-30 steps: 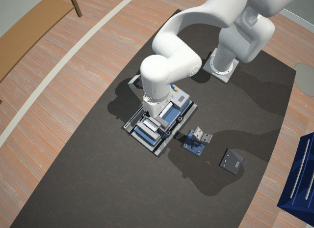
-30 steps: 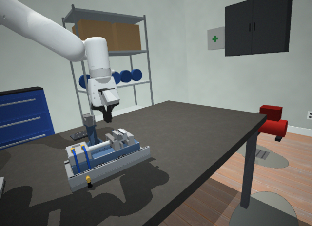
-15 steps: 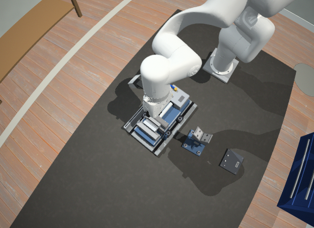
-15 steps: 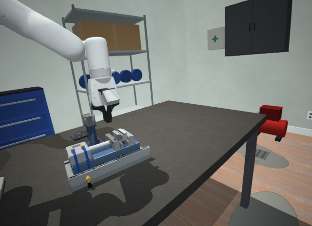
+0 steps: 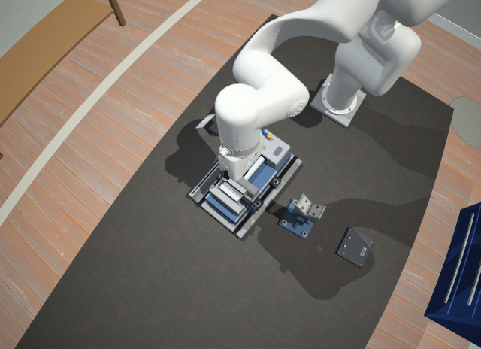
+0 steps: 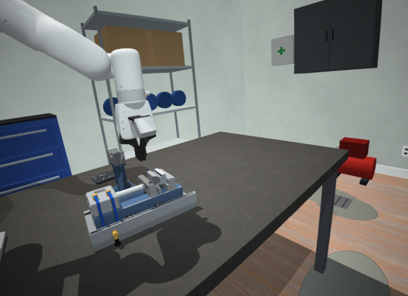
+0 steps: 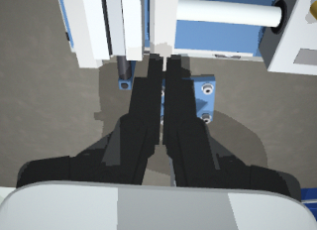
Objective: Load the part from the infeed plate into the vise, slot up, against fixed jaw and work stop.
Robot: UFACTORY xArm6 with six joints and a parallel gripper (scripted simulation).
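The vise (image 5: 267, 176) (image 6: 139, 200) (image 7: 218, 34) has the part (image 5: 230, 191) (image 6: 159, 173) (image 7: 133, 29) between its jaws; full seating against the fixed jaw (image 5: 227, 201) (image 6: 170, 178) (image 7: 89, 32) is unclear. The gripper (image 5: 226, 175) (image 6: 141, 158) (image 7: 163, 74) is pressed together, empty, above. Any seating nudge should be gentle and level; otherwise, retreat straight up, clearing jaw edges and the V-block (image 5: 302, 207) (image 6: 116, 157) (image 7: 205, 85) beyond.

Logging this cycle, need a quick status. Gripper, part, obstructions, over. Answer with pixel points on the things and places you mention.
Gripper (image 5: 229, 175) (image 6: 141, 157) (image 7: 163, 74) shut, empty, above vise (image 5: 267, 176) (image 6: 145, 200) (image 7: 223, 34). Part (image 5: 230, 191) between jaws; exact seating unconfirmed. Infeed plate (image 5: 355, 247) (image 6: 102, 177) bare. Nothing seen blocking upward retreat.
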